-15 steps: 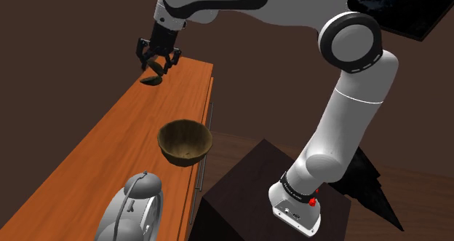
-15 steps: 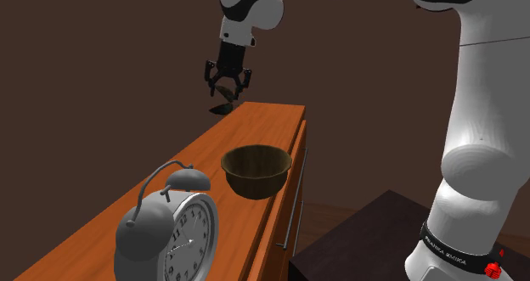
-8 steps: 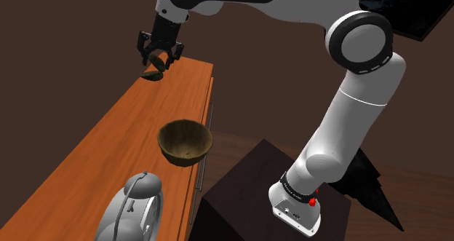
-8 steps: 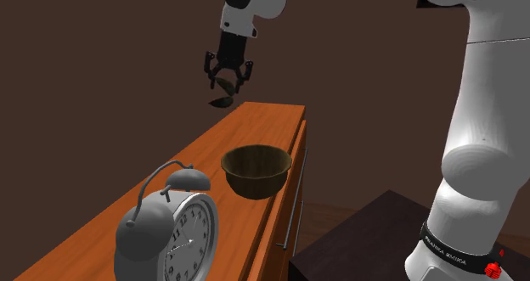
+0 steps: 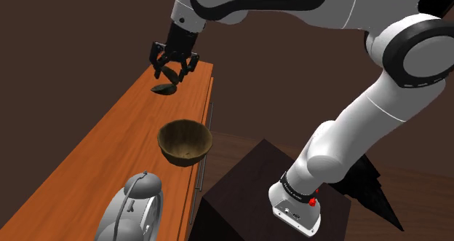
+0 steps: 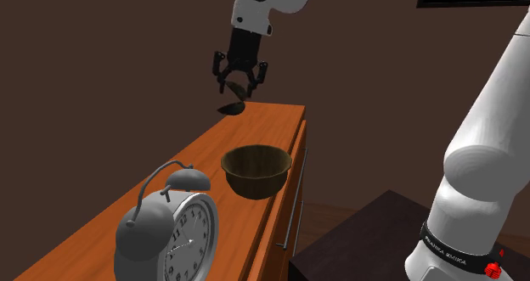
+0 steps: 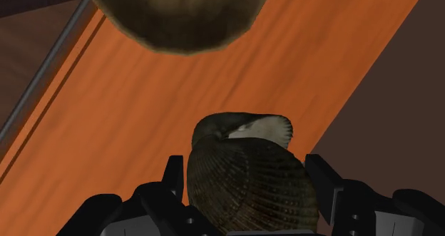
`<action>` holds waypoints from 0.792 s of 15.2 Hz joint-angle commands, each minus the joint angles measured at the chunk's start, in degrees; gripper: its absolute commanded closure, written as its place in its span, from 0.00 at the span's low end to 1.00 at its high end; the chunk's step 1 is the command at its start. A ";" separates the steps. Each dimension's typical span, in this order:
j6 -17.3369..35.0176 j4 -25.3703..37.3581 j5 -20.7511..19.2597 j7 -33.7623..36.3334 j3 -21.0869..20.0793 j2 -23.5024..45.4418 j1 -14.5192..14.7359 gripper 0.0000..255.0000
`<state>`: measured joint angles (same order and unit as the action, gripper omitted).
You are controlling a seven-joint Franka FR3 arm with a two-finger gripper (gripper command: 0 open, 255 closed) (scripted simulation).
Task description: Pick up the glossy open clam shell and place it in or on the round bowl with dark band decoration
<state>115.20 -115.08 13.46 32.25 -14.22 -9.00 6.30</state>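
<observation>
Listed: one shell, clasped in the one gripper above the far end of one cabinet; one bowl and one clock, set on it. Shell ribbing is shown by the wrist view, the clock's dial by the second exterior view.

You're working in dim, warm light: the brown wall sits in gloom, while the orange wooden top and the white arm catch the most. There's a soft sheen on the clock, a pale highlight on the shell, and the bowl is shaded inside
</observation>
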 commanded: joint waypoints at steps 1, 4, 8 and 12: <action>0.14 -4.10 1.04 0.72 -0.50 -4.21 0.68 1.00; -0.07 -9.46 2.59 1.99 -1.30 -10.19 1.93 1.00; -1.09 -15.69 4.71 4.11 -2.54 -18.05 3.91 1.00; -2.94 -20.90 6.90 6.82 -4.00 -25.82 6.28 1.00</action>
<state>112.67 -134.85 19.78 38.11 -17.67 -33.01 11.94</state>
